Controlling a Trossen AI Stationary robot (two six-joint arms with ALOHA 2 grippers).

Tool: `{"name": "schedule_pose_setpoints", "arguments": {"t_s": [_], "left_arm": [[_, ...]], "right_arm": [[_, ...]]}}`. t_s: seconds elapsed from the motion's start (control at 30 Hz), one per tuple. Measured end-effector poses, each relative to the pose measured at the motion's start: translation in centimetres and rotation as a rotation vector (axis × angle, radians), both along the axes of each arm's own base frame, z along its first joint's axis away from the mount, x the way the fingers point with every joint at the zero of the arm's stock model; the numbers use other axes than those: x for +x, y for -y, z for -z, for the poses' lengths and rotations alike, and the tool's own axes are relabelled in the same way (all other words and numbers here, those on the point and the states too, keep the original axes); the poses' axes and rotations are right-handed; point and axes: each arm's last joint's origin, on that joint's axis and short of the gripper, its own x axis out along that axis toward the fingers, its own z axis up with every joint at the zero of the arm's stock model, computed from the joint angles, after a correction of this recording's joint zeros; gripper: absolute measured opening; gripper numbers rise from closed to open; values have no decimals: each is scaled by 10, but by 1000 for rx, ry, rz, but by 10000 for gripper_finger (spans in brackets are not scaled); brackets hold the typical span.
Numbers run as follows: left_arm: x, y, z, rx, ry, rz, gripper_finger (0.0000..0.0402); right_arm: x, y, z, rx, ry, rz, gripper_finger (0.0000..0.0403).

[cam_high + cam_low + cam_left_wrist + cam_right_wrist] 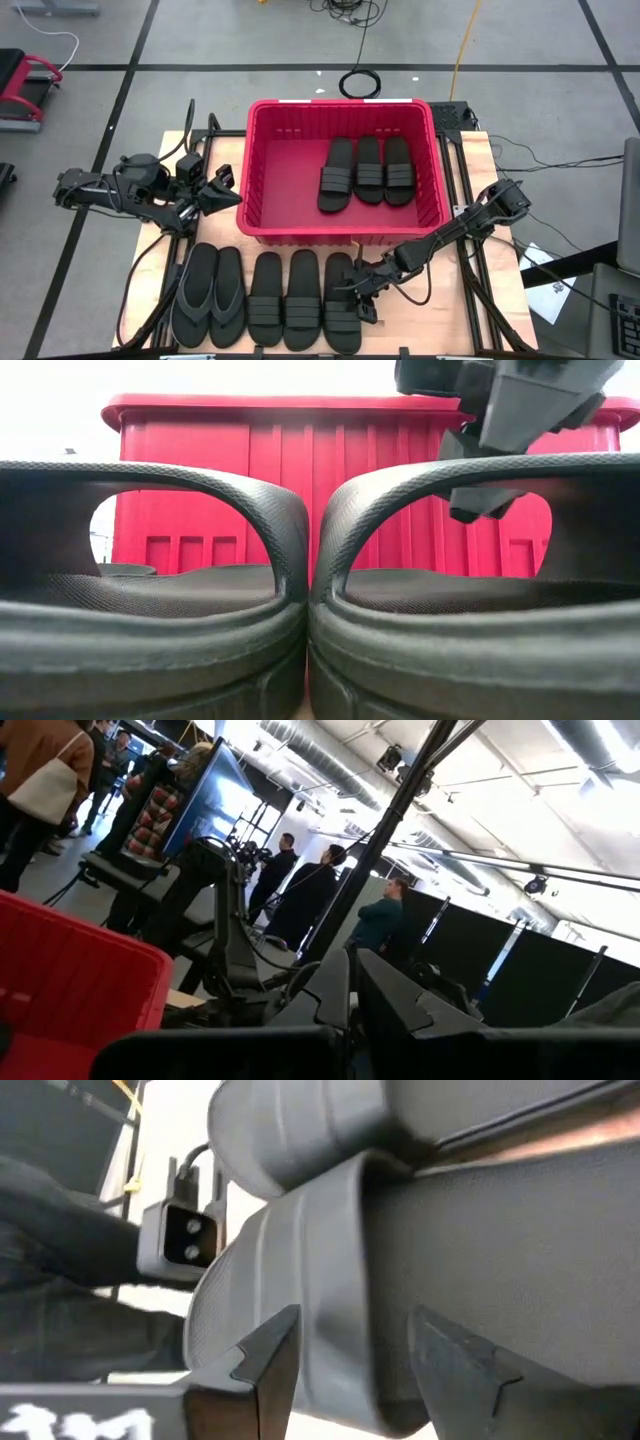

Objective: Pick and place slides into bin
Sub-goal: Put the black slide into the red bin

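Note:
The red bin (250,170) stands at the table's far middle with three black strap slides (370,170) lying flat in it. In front of it lie three more strap slides (302,300) and, to their left, two thong flip-flops (212,298), all flat on the table. My right gripper (348,290) is open at the rightmost slide (338,310). In the right wrist view its fingers (270,1365) stand on either side of that slide's side and strap (350,1280). My left gripper (222,186) is shut and empty beside the bin's left wall. My right gripper has its two open fingers on either side of the rightmost slide's strap side (340,1340), coming from the table's right and slanting down. I cannot tell whether the fingers touch it. The slide lies flat on the table.
In the low view two slides (150,590) fill the foreground, with the bin's near wall (300,460) behind them and my right gripper (510,420) above the right one. Several people stand in the room beyond the table (300,890). A cable coil (360,82) lies on the floor behind the bin.

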Motion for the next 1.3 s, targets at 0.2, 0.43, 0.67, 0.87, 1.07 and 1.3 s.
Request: {"name": "schedule_pose_setpoints", "arguments": {"t_s": [0.2,0.43,0.67,0.87,1.07,1.3], "left_arm": [[0,0,0,7,2,-2,19],[0,0,0,10,0,-2,19],[1,0,4,14,-37,-3,19],[1,0,4,14,-43,-3,19],[1,0,4,12,-43,-2,19],[1,0,4,13,-44,-2,19]], "right_arm": [[-3,-1,4,25,2,-10,174],[-14,0,22,134,2,16,170],[-18,1,28,224,87,22,93],[-16,0,23,264,133,-4,13],[-12,-9,6,330,215,-114,6],[-22,-19,-38,310,207,-211,3]]}}
